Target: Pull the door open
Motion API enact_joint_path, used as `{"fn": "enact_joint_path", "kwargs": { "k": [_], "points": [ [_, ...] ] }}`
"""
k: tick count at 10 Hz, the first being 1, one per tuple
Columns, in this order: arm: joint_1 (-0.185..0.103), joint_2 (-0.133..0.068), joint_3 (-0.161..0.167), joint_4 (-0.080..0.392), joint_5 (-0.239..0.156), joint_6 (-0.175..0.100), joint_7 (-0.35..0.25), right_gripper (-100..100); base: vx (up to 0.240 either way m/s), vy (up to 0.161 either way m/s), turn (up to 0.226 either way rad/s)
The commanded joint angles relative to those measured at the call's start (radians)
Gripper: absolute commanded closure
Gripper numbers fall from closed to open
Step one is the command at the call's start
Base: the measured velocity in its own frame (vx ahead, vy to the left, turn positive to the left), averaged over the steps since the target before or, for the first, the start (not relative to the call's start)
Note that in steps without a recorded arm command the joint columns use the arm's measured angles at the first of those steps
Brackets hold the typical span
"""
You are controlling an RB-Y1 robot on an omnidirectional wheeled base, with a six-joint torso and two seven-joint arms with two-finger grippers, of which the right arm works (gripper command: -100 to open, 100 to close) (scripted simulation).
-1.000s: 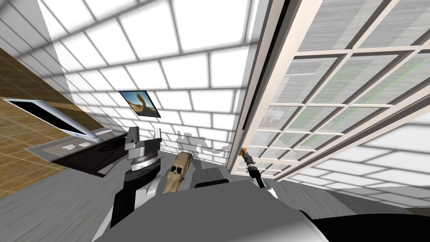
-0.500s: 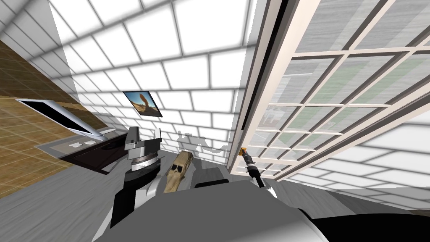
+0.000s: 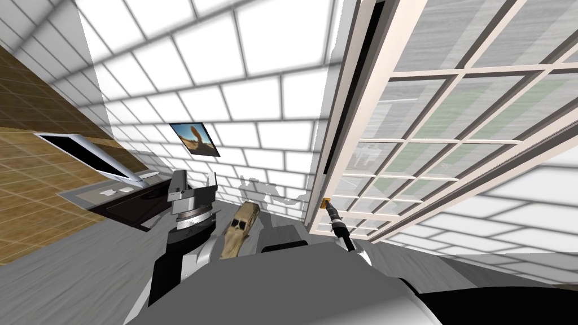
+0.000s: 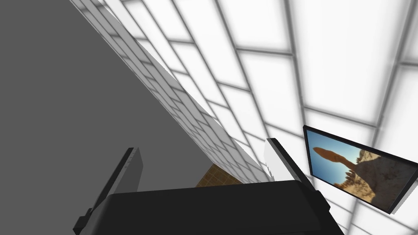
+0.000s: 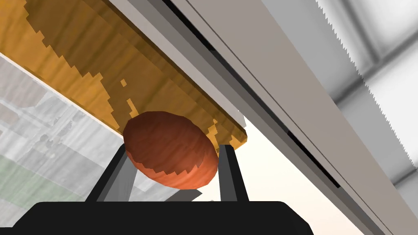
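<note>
The door is a cream frame with many glass panes, on my right. A thin black gap runs between its near edge and the grey jamb. A round red-brown knob sits on an orange-brown plate. My right gripper is shut on the knob, with one finger pressed to each side. In the head view the right gripper reaches out to the door's edge at the small orange plate. My left gripper is raised at my left, open and holding nothing; its fingers stand wide apart.
A dark desk with a flat monitor stands at the left. A framed picture hangs on the white tiled wall. A tan, car-shaped object lies close in front of my chest. The floor is grey.
My head view has swung a little, so the monitor and picture have slid right in the picture. The black gap at the door's edge looks slightly wider. Both grippers stay as they were.
</note>
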Motion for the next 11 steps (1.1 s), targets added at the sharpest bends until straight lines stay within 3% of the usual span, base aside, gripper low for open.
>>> {"fn": "enact_joint_path", "kwargs": {
  "k": [1,7,11],
  "points": [
    [0.003,0.009,0.01,-0.003,-0.003,0.0,-0.029,100,-0.021,-0.009,0.016],
    [-0.003,0.005,0.042,-0.003,-0.047,0.002,-0.189,100,-0.03,-0.012,0.023],
    [-0.004,0.004,0.05,-0.003,-0.058,0.003,-0.233,100,-0.022,-0.01,0.013]
  ]
}}
